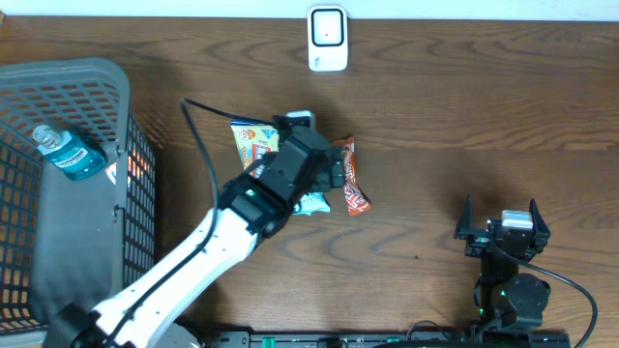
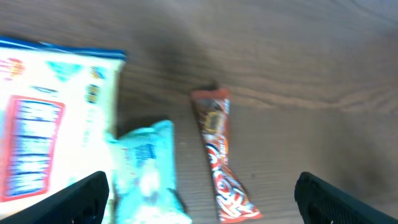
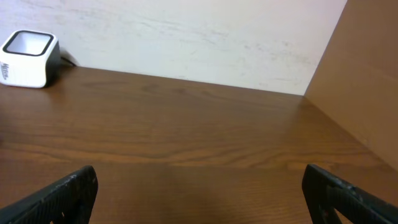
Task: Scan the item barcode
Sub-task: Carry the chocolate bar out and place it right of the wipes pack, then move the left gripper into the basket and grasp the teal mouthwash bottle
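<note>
Orange snack bar (image 1: 354, 188), flat, long axis running toward scanner (image 1: 328, 39)

Scanner (image 1: 327, 39) behind snack packets (image 1: 253, 143); bottle (image 1: 70, 155) in basket (image 1: 58, 82) left.

Your left wrist view is smeared: print on the white snack pack (image 2: 43, 124), itself cut by the left edge, is unreadable. Overhead, the left arm (image 1: 193, 256) hides most of the teal packet (image 1: 314, 202) and part of that pack. The basket (image 1: 87, 242) runs off the frame's left edge.
</note>
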You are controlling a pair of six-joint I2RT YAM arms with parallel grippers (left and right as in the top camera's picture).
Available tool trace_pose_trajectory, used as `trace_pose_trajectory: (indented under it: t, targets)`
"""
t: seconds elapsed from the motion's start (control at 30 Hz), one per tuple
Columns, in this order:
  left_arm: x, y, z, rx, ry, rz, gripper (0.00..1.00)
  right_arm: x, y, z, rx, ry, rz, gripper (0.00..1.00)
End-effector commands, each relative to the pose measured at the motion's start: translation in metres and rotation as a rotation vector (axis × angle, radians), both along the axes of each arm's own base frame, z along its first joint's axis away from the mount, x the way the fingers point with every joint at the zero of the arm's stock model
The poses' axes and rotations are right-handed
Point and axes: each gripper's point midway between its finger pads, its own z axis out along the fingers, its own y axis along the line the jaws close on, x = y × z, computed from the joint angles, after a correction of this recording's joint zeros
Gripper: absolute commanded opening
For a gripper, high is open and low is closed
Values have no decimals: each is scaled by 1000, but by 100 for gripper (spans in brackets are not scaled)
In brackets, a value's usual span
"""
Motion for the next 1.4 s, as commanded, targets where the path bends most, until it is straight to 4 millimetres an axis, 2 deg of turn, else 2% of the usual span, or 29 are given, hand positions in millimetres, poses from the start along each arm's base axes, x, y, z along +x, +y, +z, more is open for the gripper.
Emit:
trace_pose_trajectory:
  t: [0.0, 0.03, 0.23, 0.37, 0.5, 0.63, 0.73, 0.83, 1.03, 1.17, 1.2, 1.37]
  targets:
    - [6, 32, 25, 64, -90, 69, 99, -1, -2, 0, -7, 1, -11, 99]
    - [6, 45, 40, 46, -115, 99, 100, -1, -2, 0, -7, 1, -11, 99]
    - [3, 88, 95, -4, -237, 179, 98, -1, -2, 0, -7, 1, -11, 99]
    - [-3, 112, 126, -29, -314, 226, 98, -1, -2, 0, -7, 1, -11, 99]
    - [-12, 146, 146, -7, -343, 319, 98, -1, -2, 0, -7, 1, -11, 99]
    - [-26, 205, 160, 101, -339, 518, 98, -1, -2, 0, -7, 1, -11, 99]
    - [-32, 232, 170, 125, -328, 605, 98, -1, -2, 0, -7, 1, -11, 99]
    - [-39, 263, 173, 141, -308, 717, 98, -1, -2, 0, -7, 1, -11, 99]
    - [-59, 332, 158, 92, -237, 1034, 98, -1, -2, 0, -7, 1, -11, 99]
    - [-67, 364, 152, 108, -211, 1149, 98, -1, -2, 0, -7, 1, -11, 99]
    - [-69, 377, 147, 118, -193, 1192, 98, -1, -2, 0, -7, 1, -11, 99]
    - [-61, 413, 117, 118, -98, 1316, 98, -1, -2, 0, -7, 1, -11, 99]
